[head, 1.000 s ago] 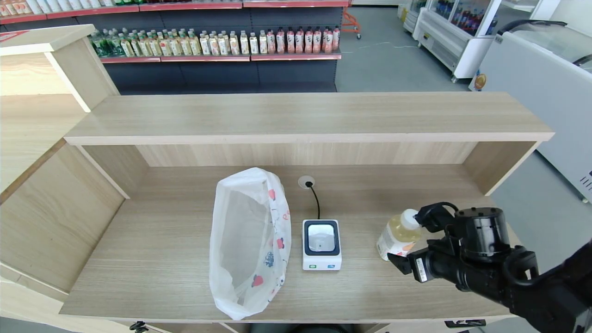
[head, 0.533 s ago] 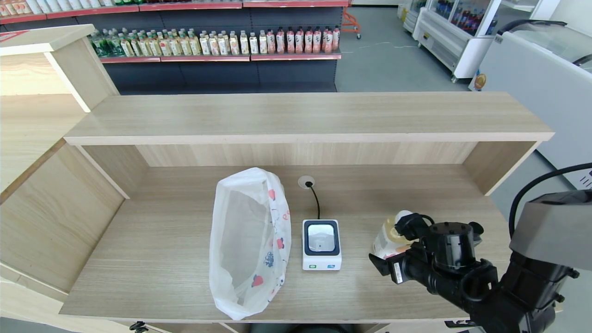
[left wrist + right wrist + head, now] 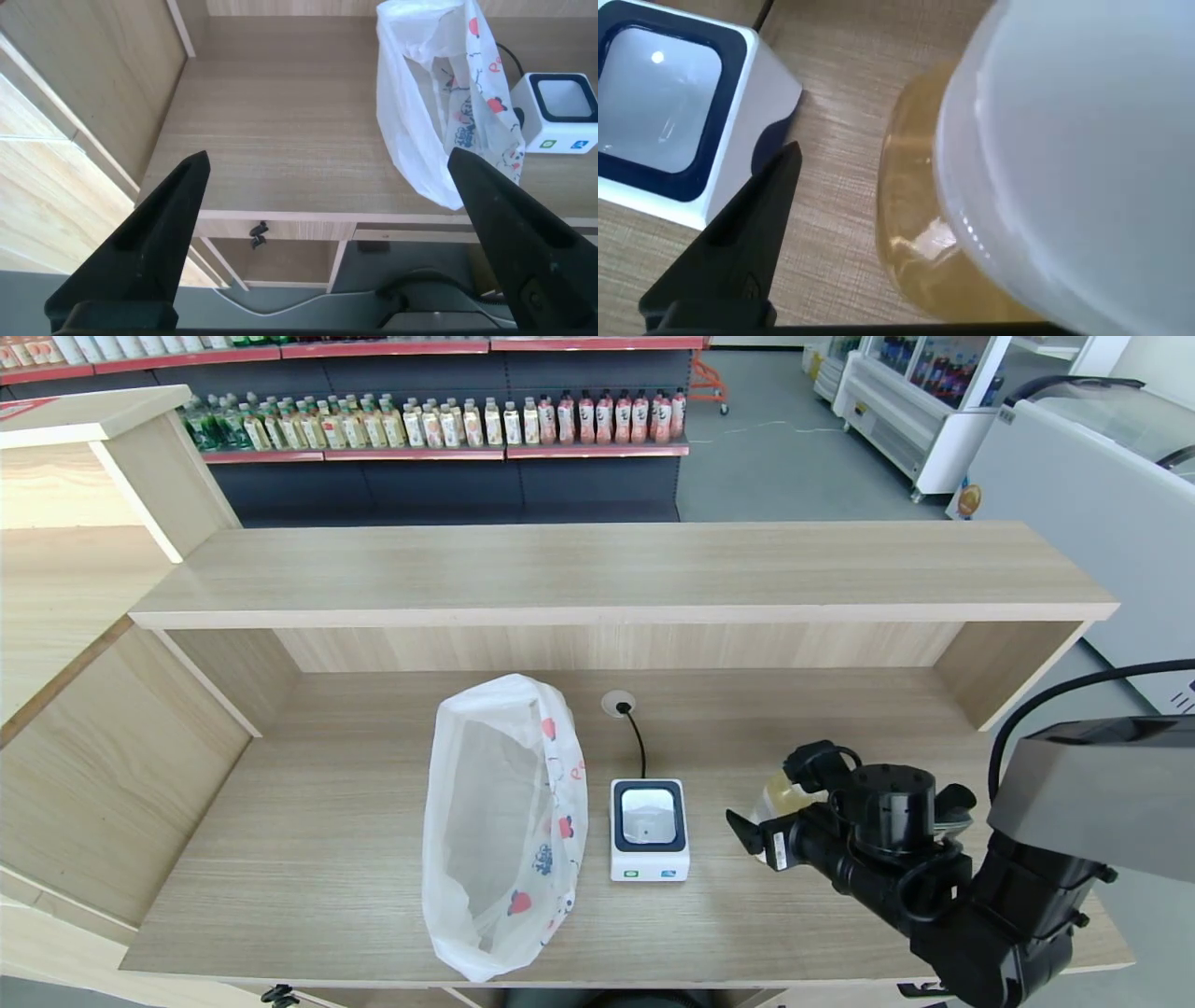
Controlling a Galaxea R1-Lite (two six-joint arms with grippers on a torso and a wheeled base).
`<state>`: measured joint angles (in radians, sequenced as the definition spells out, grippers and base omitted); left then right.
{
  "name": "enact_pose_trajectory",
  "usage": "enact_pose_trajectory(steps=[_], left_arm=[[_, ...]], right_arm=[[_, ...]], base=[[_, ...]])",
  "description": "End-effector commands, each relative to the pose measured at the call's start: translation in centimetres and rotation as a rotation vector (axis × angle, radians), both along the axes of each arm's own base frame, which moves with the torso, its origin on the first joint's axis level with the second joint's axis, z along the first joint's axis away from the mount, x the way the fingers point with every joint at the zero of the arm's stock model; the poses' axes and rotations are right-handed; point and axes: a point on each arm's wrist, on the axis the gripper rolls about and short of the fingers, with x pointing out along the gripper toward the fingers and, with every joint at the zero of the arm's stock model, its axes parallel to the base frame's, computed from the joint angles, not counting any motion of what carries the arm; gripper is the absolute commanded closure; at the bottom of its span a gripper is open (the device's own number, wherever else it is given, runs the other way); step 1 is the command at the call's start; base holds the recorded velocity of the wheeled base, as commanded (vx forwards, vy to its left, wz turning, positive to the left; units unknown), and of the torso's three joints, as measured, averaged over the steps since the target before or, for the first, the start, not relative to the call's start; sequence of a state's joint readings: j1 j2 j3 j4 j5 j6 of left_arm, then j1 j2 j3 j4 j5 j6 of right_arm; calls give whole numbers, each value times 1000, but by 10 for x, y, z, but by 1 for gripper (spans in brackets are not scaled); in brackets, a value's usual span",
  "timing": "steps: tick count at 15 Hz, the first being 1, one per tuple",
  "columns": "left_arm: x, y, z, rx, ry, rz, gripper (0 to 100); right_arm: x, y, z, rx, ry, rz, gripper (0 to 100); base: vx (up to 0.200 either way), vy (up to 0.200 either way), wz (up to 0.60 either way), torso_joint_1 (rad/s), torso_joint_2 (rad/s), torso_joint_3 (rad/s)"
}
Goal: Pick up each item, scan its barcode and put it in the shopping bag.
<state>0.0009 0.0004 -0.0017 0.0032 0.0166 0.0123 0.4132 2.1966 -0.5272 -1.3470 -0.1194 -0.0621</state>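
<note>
Leftward over the desk (image 3: 327,859) the right end effector (image 3: 769,791) has come since a second ago. The bag (image 3: 504,821) lies just left of the scanner (image 3: 650,829). The bottle (image 3: 784,800) stands right of the scanner, between the right end effector's spread jaws. The left end effector (image 3: 327,233) hangs wide open before the desk's front edge.

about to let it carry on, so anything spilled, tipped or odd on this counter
Nothing stands out. The shopping bag stands open beside the scanner, which sits square, and the bottle is inside the open right gripper. No liquid shows on the counter.
</note>
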Motion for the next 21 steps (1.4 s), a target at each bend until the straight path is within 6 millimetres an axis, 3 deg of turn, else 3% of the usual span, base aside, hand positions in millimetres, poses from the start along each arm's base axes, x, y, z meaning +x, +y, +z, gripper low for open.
enact_pose_trajectory(steps=[1, 2, 3, 15, 16, 18, 21], left_arm=[[0, 0, 0, 0, 0, 1, 0], [0, 0, 0, 0, 0, 1, 0], [0, 0, 0, 0, 0, 1, 0], [0, 0, 0, 0, 0, 1, 0], [0, 0, 0, 0, 0, 1, 0], [0, 0, 0, 0, 0, 1, 0], [0, 0, 0, 0, 0, 1, 0]], right_arm=[[2, 2, -8, -5, 14, 5, 0], [2, 3, -10, 0, 11, 10, 0], [3, 3, -12, 1, 5, 11, 100], [24, 10, -4, 21, -66, 19, 100], [23, 6, 5, 30, -78, 12, 100], [14, -17, 62, 167, -100, 35, 100], [-22, -58, 126, 316, -35, 312, 100]], base=[[0, 0, 0, 0, 0, 0], [0, 0, 0, 0, 0, 0], [0, 0, 0, 0, 0, 0], [0, 0, 0, 0, 0, 0], [0, 0, 0, 0, 0, 0], [0, 0, 0, 0, 0, 0], [0, 0, 0, 0, 0, 0]])
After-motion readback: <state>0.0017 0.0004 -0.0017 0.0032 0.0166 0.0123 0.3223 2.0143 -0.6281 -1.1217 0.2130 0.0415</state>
